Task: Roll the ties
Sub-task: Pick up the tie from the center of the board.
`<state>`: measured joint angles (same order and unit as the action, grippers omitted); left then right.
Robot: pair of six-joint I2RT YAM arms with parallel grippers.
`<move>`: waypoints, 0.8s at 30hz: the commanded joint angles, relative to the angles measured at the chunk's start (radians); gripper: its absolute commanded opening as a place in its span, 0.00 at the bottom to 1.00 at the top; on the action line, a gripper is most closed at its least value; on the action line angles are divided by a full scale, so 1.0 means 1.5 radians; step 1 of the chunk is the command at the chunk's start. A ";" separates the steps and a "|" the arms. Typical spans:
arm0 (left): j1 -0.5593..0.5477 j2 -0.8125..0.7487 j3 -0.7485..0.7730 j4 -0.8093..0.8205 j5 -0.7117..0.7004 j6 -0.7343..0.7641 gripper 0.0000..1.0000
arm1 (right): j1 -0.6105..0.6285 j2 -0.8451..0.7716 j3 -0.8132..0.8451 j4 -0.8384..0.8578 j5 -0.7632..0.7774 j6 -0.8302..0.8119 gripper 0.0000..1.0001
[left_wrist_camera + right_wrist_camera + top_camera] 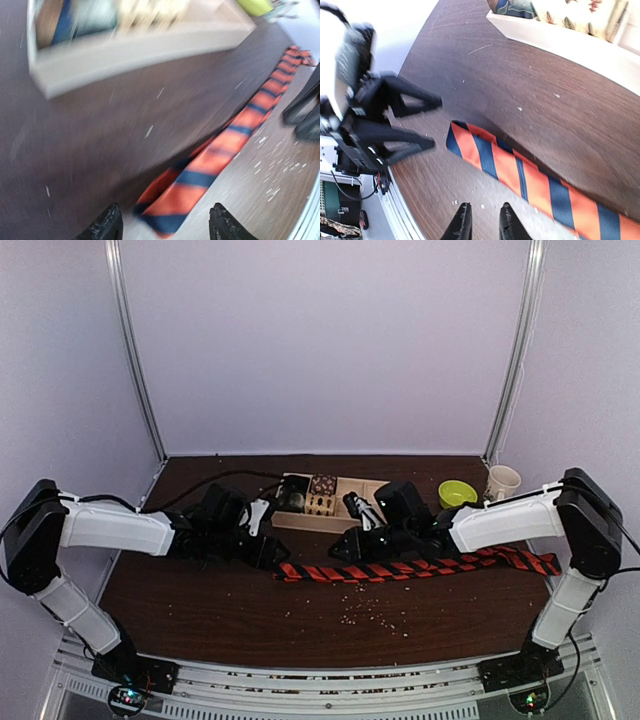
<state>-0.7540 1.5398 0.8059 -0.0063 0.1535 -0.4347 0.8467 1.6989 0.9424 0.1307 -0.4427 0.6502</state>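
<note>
From above we see soft, even light: the pale walls [320, 340] glow bright, the dark table [300, 620] stays dim, and only faint shadows lie under the arms. The picture is slightly grainy. In the left wrist view we get heavy motion blur, so the wooden tray [140, 55] smears and the tie [200, 175] loses its stripe edges, while a pale sheen washes the table at lower right. The right wrist view is sharper on the tie, yet the left gripper [436, 124] is blurred, and the upper left corner and the tray's rim burn out white.
</note>
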 commanded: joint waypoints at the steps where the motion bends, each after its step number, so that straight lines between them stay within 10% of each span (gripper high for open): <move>1: 0.013 -0.014 -0.058 0.059 0.011 -0.075 0.61 | 0.008 0.064 0.058 -0.011 -0.019 -0.004 0.18; 16: 0.024 0.043 -0.072 0.148 0.064 -0.127 0.34 | 0.020 0.203 0.123 -0.029 0.023 -0.011 0.11; 24: 0.025 0.021 -0.073 0.070 -0.028 -0.147 0.52 | 0.023 0.218 0.116 -0.035 0.033 -0.011 0.09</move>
<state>-0.7254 1.5967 0.6834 0.1390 0.1860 -0.6323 0.8730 2.0037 1.1122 0.1005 -0.4255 0.6491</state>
